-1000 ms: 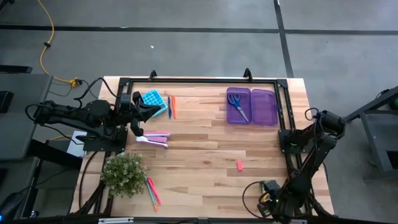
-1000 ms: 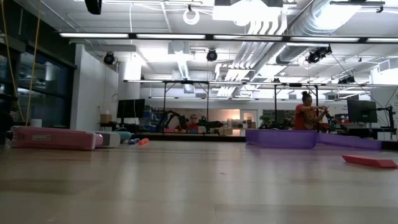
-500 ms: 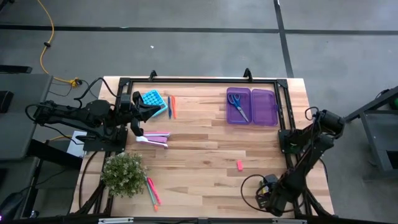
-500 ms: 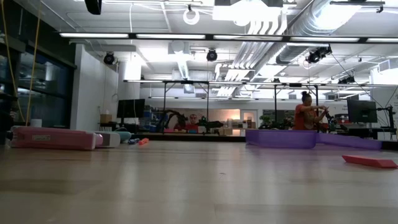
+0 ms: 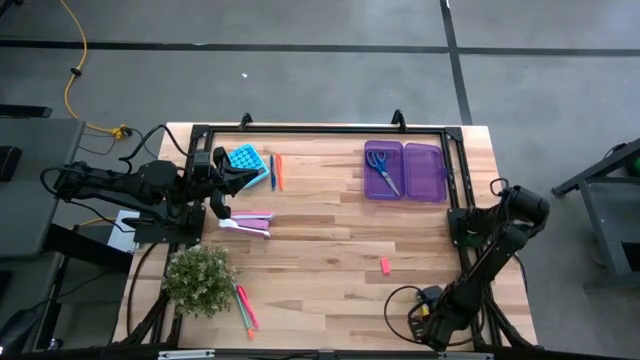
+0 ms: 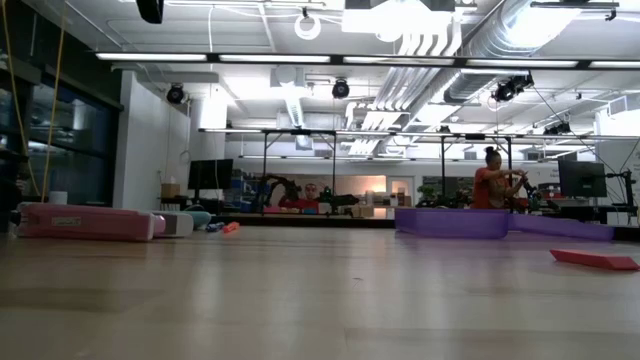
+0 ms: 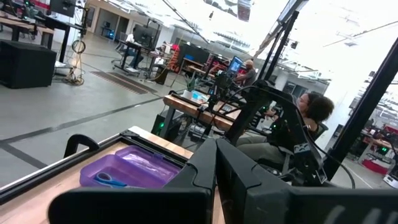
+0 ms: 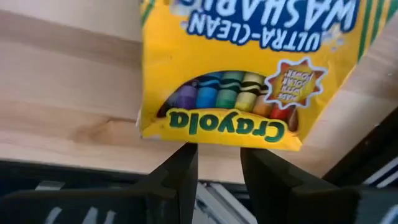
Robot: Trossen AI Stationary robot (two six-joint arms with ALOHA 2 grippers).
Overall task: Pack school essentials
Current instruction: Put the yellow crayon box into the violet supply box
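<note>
**Right gripper poised at the crayon box, left gripper parked shut**

At the table's near right corner, the right gripper [image 8: 214, 165] hangs low beside the table's edge, its two dark fingers [image 8: 177, 171] standing apart with a gap between them. Directly ahead of the fingertips lies the yellow Crayola crayon box [image 8: 239, 68], its window showing a row of coloured crayons. The box's lower edge sits just at the fingertips; whether they touch it cannot be told, and the box is not clamped between them. In the high view the right gripper [image 5: 425, 318] shows at the near edge of the wooden table [image 5: 330, 260].

Also near the front, on the left, stands a bushy green potted plant [image 5: 198, 278] with pink and green pens [image 5: 244, 306] lying just beside it. A small pink eraser [image 5: 385, 265] rests alone toward the middle right.

Farther back, a pink stapler [image 5: 250, 222] lies near the left gripper [image 5: 216, 192], whose fingers [image 7: 214, 171] are pressed together and hold nothing. Just beyond it lie a light blue block [image 5: 245, 158] and orange and blue pens [image 5: 275, 170].

At the far right, the open translucent purple case [image 5: 405, 172] holds the scissors [image 5: 380, 168] in its left half.
</note>
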